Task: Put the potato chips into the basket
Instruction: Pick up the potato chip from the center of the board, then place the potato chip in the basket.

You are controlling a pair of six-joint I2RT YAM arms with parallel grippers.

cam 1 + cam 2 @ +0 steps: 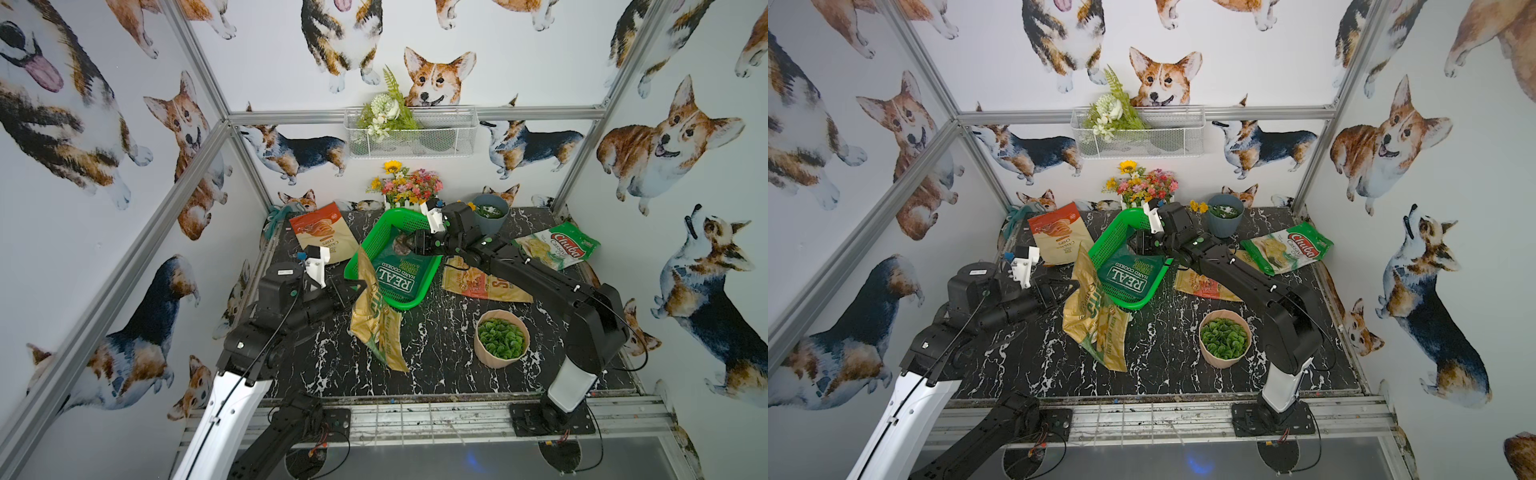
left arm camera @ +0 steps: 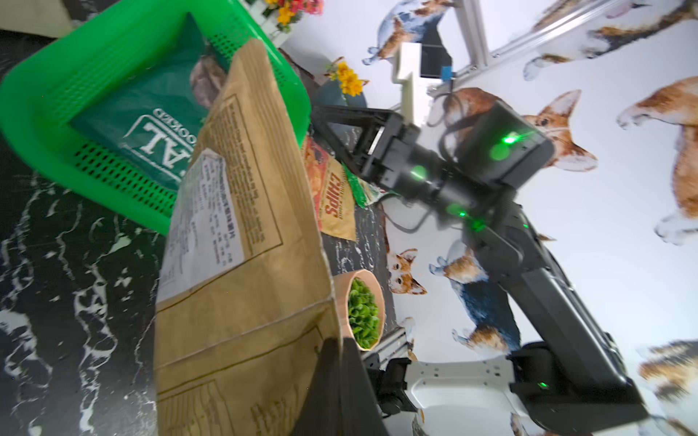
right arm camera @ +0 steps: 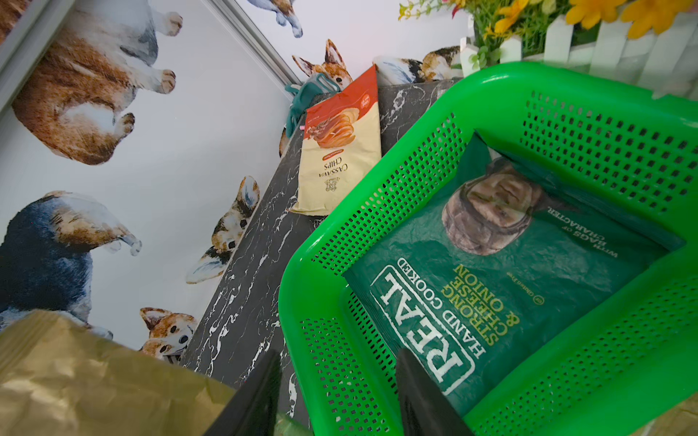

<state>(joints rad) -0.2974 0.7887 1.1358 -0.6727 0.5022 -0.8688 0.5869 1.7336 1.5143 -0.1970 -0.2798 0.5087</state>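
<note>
My left tool (image 1: 358,286) is pressed together on the upper edge of the yellow crinkly chips bag (image 1: 376,328). The bag hangs from it with its printed back towards my wrist camera. Its upper part is in the air above the near-left rim of the bright green perforated plastic basket (image 1: 374,235), and its lower end hangs above the black white-veined marble desk (image 1: 436,365). This bag is not yet on the basket's floor, where the dark green chips bag (image 1: 399,270) already lies.

My right tool (image 1: 417,246) hovers half spread above the basket. It is pinching nothing. The basket sits flat on the desk.

The cream-and-rust chips bag (image 1: 324,237) lies flat at the far left, apart from the basket. The tan-and-red chips bag (image 1: 478,284) lies just right of the basket under my right arm, and the green-white "Chuba" bag (image 1: 557,245) lies beyond it. A beige pot of green leaves (image 1: 500,338) stands near the front right.
</note>
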